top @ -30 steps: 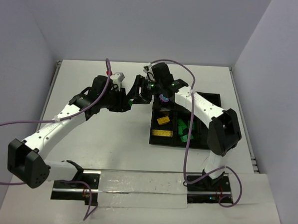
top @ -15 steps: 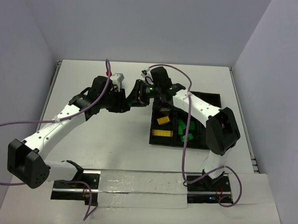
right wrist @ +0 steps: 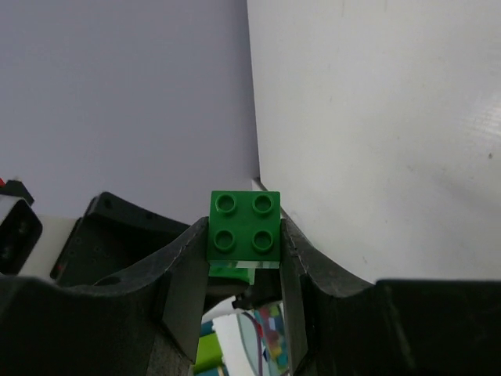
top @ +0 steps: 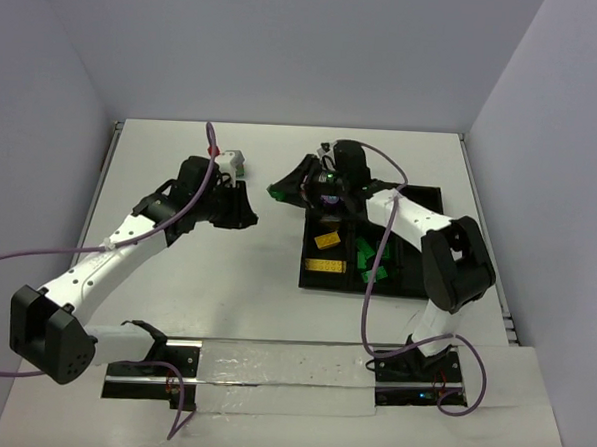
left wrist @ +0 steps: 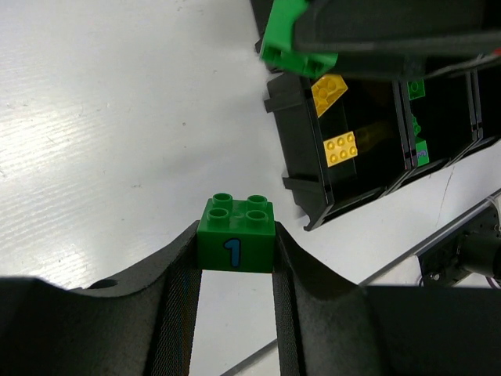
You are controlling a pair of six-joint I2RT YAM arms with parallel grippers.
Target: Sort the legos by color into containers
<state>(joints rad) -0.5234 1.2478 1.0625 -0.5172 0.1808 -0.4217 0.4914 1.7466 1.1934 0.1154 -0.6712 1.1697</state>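
Plain white tabletop (top: 235, 280), pale walls (top: 287, 53) on 3 sides. Mid-frame, the left end effector (top: 243, 210) is clamped on a green lego marked 1 (left wrist: 235, 237). The right end effector (top: 282, 191) pinches a second green lego (right wrist: 244, 225) just left of the black tray (top: 425, 198), centre-right.

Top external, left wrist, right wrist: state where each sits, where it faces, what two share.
Top external: above, behind the arms, looking down at the table; left tool and right tool show.
Left wrist: on the left arm, facing the black tray past its fingers, shut on a green brick marked 1.
Right wrist: on the right arm, facing table edge and wall past its fingers, shut on a plain green brick.
Shared: top external and left wrist both show the tray and right tool.
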